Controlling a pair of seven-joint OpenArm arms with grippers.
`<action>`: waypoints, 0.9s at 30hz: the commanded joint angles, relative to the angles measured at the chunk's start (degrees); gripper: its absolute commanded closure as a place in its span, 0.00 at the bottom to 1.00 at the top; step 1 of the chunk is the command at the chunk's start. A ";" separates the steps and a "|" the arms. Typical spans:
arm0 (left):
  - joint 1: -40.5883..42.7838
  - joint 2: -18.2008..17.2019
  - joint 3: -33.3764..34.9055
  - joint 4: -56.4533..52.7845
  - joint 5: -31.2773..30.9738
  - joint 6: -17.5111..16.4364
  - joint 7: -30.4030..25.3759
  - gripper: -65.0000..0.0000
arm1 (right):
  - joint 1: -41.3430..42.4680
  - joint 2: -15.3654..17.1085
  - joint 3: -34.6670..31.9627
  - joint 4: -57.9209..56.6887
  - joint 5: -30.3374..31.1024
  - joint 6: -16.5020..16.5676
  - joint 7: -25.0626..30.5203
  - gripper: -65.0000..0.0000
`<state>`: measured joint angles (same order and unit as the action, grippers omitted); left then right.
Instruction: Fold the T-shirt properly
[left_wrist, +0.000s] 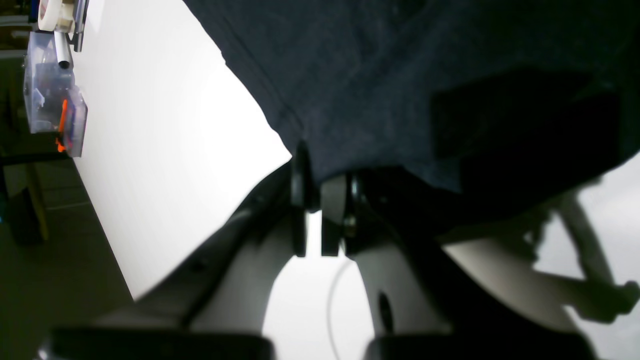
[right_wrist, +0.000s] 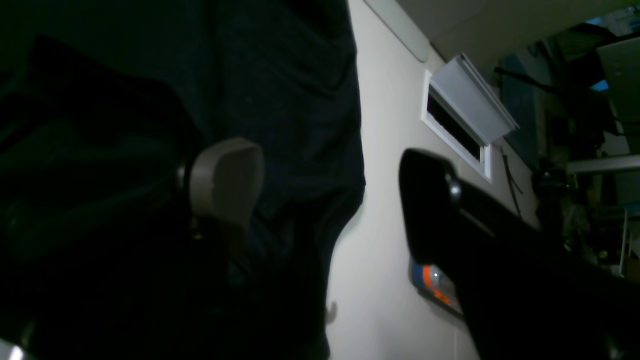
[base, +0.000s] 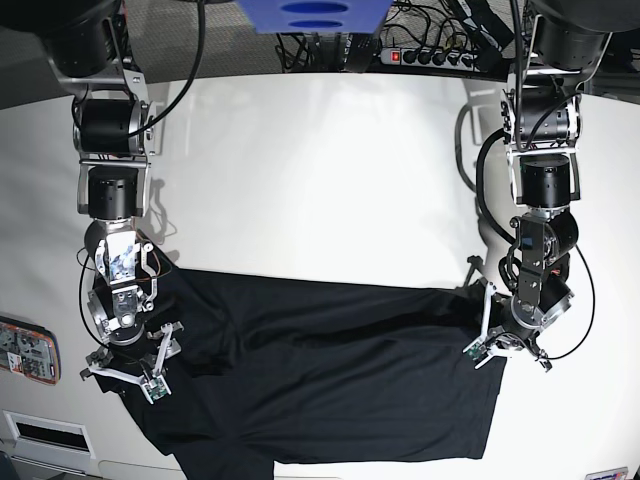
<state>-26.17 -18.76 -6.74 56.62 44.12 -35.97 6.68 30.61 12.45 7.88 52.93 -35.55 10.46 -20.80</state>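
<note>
The black T-shirt (base: 320, 370) lies spread flat across the near half of the white table (base: 320, 170). My left gripper (base: 497, 345) is at the shirt's right edge. In the left wrist view its fingertips (left_wrist: 300, 185) are pinched together on the hem of the T-shirt (left_wrist: 400, 90), close to the table. My right gripper (base: 135, 375) is at the shirt's left edge. In the right wrist view it (right_wrist: 325, 195) is wide open, with the pale fingertip (right_wrist: 225, 180) against the T-shirt (right_wrist: 290, 100) and the black finger (right_wrist: 425, 200) over bare table.
A clear box with orange parts (base: 20, 350) lies at the table's left edge; it also shows in the right wrist view. A white slotted fitting (base: 40, 435) sits at the near left corner. A power strip (base: 430, 55) and cables run along the back.
</note>
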 joint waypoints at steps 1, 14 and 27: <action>-1.83 -0.62 0.02 1.18 -0.29 0.93 -0.57 1.00 | 2.14 0.70 0.08 1.36 0.25 -1.01 1.32 0.32; -3.85 -0.80 2.74 1.09 -0.21 0.93 -0.57 1.00 | -0.50 0.70 0.08 8.83 0.34 -1.01 1.32 0.32; -5.43 -0.62 2.74 1.09 -0.21 1.37 -0.13 1.00 | -2.52 0.70 0.08 10.77 0.34 -1.01 1.24 0.32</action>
<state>-29.34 -18.90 -3.64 56.62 44.12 -35.79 7.01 26.65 12.53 7.88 62.78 -35.14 10.26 -20.29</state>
